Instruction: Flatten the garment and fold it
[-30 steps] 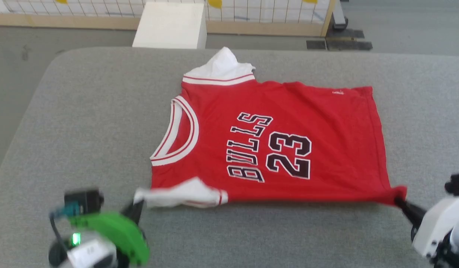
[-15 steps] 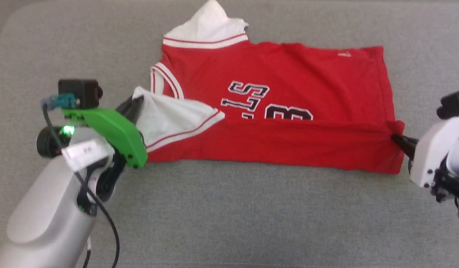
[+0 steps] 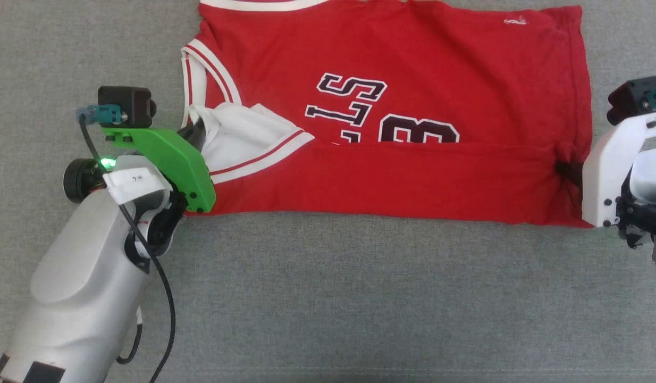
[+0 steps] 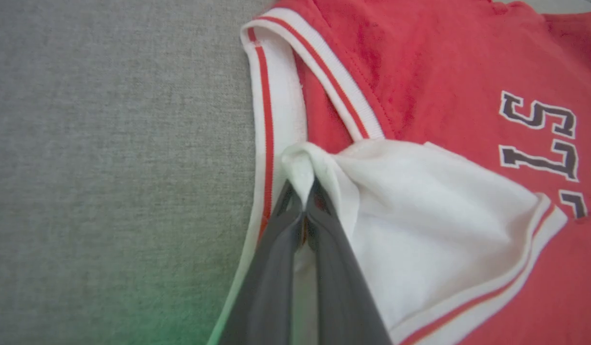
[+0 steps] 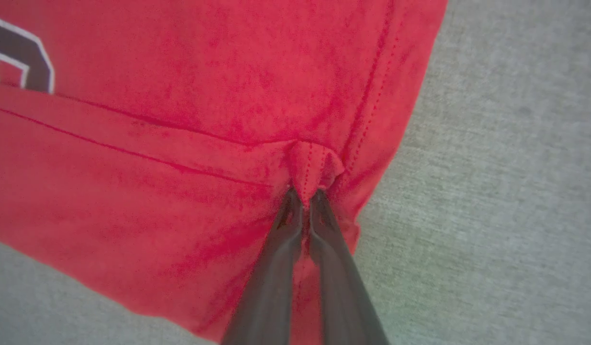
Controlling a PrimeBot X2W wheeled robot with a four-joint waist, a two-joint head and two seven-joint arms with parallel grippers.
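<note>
Now left gripper (image 4: pixel 302 191) pinches the garment (image 3: pixel 439 53) by sleeve (image 4: pixel 420 230), right gripper (image 5: pixel 305 194) by hem (image 5: pixel 315 165)

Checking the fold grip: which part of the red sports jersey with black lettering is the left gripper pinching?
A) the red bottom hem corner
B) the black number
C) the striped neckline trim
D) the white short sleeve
D: the left gripper is shut on a bunched fold of the white sleeve of the jersey, beside the striped neckline.
</note>
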